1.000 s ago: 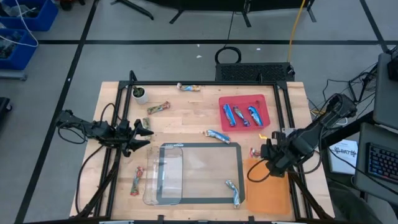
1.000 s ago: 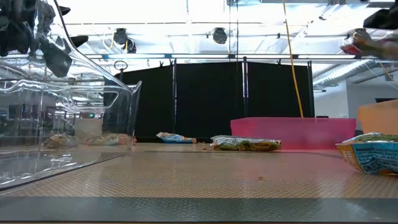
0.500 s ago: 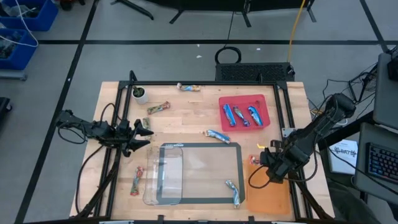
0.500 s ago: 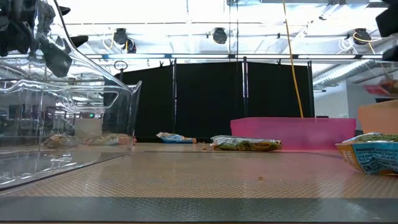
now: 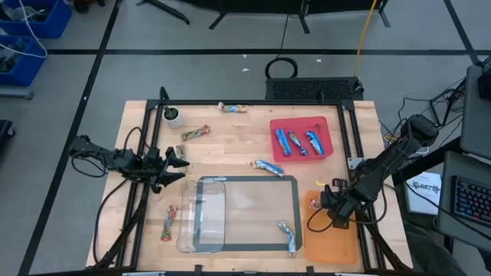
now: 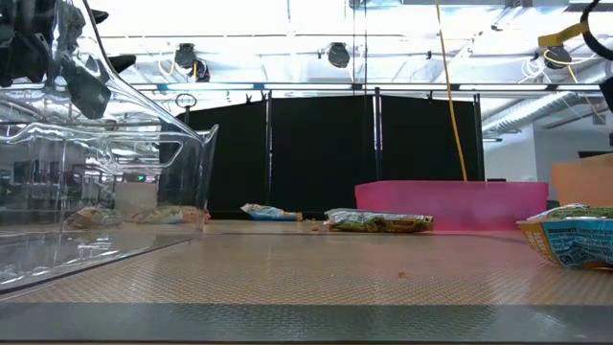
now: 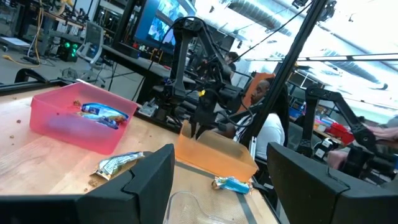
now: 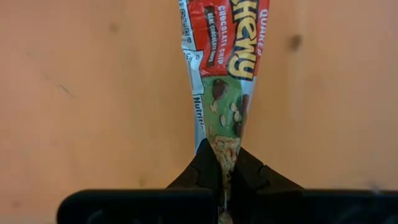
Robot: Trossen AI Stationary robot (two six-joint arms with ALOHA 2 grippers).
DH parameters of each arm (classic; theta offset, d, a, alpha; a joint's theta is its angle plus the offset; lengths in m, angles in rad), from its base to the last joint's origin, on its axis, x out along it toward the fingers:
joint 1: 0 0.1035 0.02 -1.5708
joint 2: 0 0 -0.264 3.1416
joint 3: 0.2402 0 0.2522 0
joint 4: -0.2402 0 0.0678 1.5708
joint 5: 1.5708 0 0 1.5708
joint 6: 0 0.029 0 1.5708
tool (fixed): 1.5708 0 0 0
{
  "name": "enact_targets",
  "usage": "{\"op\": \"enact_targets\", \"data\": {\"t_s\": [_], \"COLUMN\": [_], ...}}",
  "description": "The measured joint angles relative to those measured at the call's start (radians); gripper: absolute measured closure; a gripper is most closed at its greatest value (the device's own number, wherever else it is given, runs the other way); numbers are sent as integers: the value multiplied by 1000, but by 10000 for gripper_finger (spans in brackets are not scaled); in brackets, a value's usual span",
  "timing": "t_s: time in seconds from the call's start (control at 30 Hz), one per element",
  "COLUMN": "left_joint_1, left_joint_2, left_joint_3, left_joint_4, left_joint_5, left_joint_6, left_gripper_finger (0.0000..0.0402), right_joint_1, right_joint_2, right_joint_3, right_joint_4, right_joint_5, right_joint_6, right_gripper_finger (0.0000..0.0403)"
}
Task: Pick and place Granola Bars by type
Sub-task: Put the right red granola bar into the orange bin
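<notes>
My right gripper [image 5: 320,202] points down over the orange bin [image 5: 331,234] at the table's right near corner. It is shut on a red and green granola bar [image 8: 227,43]. My left gripper [image 5: 182,162] waits open at the table's left side, holding nothing. Three blue bars lie in the pink tray [image 5: 301,121]. Loose bars lie flat on the table: one at the far edge [image 5: 234,108], one near the pot [image 5: 195,133], a blue one [image 5: 268,166] in the middle, one at the near left [image 5: 168,222] and one on the mat [image 5: 288,236]. My right gripper pinches one end of the bar's wrapper [image 8: 225,149] between its two fingers, coming from above and pointing down. The bar stretches out roughly flat from the fingers over the orange bin's floor [image 8: 93,93]. Whether it touches the floor, I cannot tell.
A clear plastic container [image 5: 201,218] lies on the left part of a dark-rimmed mat [image 5: 253,201]. A small white pot with a plant [image 5: 173,115] stands at the far left. Black frame rails run along the table's left and right sides.
My right gripper has come down toward the orange bin and a little toward the table's near edge, tipping more steeply downward. It has stayed shut on the red and green bar, which has sunk with it.
</notes>
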Motion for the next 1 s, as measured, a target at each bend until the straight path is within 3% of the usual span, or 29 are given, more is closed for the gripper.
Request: {"op": "enact_targets", "data": {"t_s": [0.27, 0.77, 1.0], "left_joint_1": [0, 0, 0], "left_joint_2": [0, 0, 0], "left_joint_3": [0, 0, 0], "left_joint_4": [0, 0, 0], "left_joint_5": [0, 0, 0], "left_joint_6": [0, 0, 0], "left_gripper_finger": [147, 147, 147], "right_joint_1": [-1, -1, -13], "right_joint_2": [0, 0, -45], "right_joint_3": [-73, -74, -75], "right_joint_4": [158, 161, 152], "right_joint_5": [-138, -138, -140], "right_joint_6": [40, 59, 63], "right_gripper_finger": [372, 284, 267]}}
